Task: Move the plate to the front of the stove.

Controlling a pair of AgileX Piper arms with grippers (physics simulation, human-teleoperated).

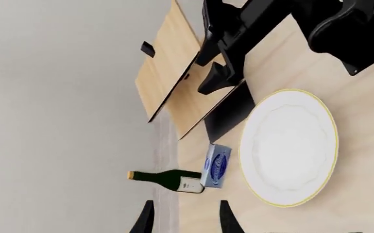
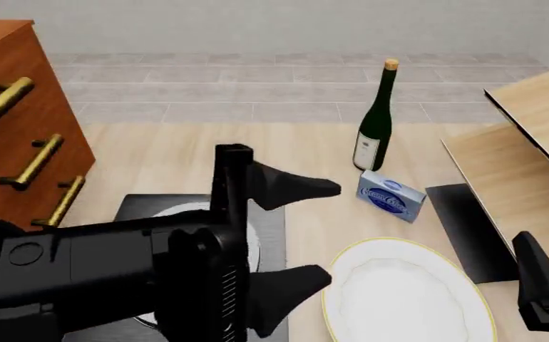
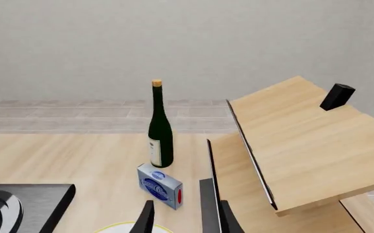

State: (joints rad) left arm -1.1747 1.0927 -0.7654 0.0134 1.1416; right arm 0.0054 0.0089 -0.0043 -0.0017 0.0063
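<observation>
left gripper (image 2: 299, 235) fills the near view, jaws spread wide and empty, hanging over the stove (image 2: 269, 221), turned toward the plate (image 2: 403, 296). plate lies flat on the tabletop (image 2: 160, 153) just right of the stove, not yet at its front. right gripper (image 3: 183, 216) low beside the plate, jaws parted, empty.

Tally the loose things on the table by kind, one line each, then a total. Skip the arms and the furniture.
Plate: 1
Bottle: 1
Blue box: 1
Stove: 1
Plain black slab: 1
Total: 5
</observation>
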